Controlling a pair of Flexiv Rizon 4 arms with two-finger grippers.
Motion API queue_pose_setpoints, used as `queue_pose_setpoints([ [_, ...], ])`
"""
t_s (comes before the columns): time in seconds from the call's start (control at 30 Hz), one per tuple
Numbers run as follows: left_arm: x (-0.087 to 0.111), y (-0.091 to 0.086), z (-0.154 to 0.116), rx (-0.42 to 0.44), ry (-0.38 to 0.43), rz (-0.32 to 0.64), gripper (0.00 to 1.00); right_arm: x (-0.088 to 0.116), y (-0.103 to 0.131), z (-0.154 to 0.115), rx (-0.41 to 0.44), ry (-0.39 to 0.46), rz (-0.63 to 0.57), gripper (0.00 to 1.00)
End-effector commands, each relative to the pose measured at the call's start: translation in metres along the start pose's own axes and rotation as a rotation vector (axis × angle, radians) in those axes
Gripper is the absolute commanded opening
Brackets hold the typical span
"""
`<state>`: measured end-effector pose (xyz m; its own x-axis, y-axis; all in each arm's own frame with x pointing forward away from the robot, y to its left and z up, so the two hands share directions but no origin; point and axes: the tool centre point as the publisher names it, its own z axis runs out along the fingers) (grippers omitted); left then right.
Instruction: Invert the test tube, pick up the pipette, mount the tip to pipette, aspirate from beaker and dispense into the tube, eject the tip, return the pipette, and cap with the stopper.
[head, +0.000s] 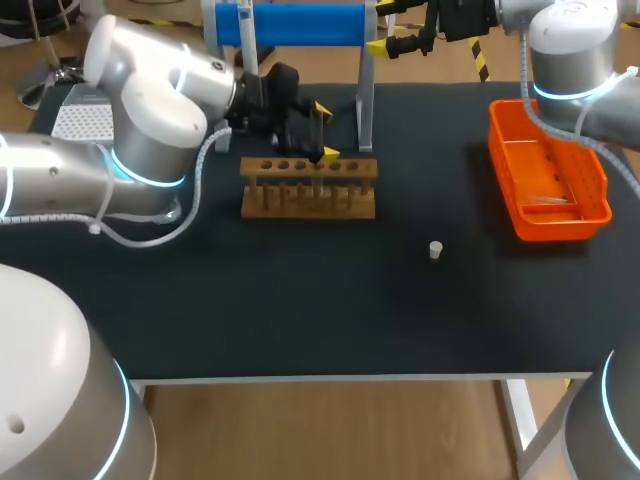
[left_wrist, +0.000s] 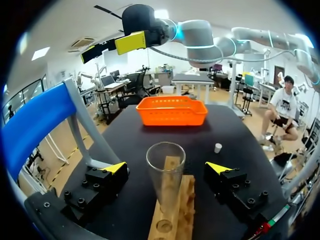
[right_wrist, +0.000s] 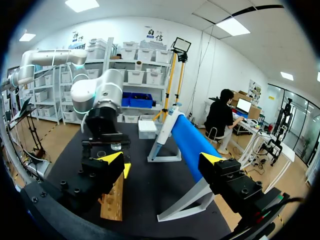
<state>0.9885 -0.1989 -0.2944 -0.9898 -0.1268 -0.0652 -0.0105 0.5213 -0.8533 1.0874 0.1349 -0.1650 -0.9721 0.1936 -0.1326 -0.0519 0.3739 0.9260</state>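
The glass test tube (left_wrist: 165, 172) stands upright, mouth up, in a hole of the wooden rack (head: 310, 187). The left gripper (left_wrist: 166, 167) sits right around it, yellow-tipped fingers spread wide on either side and touching nothing. Only the left wrist view shows the tube plainly; in the head view it shows faintly between the gripper's fingers. Out on the black table (head: 300, 310) the small white stopper (head: 435, 249) stands alone, well apart from the rack, with the orange basket (head: 555, 225) near the right edge. Behind the rack rises the blue-barred stand (head: 300, 25). The right wrist view finds the right gripper (right_wrist: 161, 158) up by that stand, fingers wide, nothing between them, facing the left arm (right_wrist: 95, 100).
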Motion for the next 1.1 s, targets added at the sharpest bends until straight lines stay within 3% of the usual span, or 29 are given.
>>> queue_pose_setpoints([
  [0.03, 0.0038, 0.0000, -0.0001, -0.001, -0.013, -0.003, 1.00, -0.0010, 0.0001, -0.0007, 0.003, 0.004, 0.000, 1.00],
  [0.23, 0.0014, 0.0012, -0.0021, -0.011, -0.045, -0.022, 1.00, -0.0010, 0.0001, -0.0007, 0.003, 0.004, 0.000, 1.00],
  [1.1, 0.0034, 0.0022, -0.0005, -0.024, -0.030, -0.009, 1.00, -0.0010, 0.0001, -0.0007, 0.003, 0.004, 0.000, 1.00],
])
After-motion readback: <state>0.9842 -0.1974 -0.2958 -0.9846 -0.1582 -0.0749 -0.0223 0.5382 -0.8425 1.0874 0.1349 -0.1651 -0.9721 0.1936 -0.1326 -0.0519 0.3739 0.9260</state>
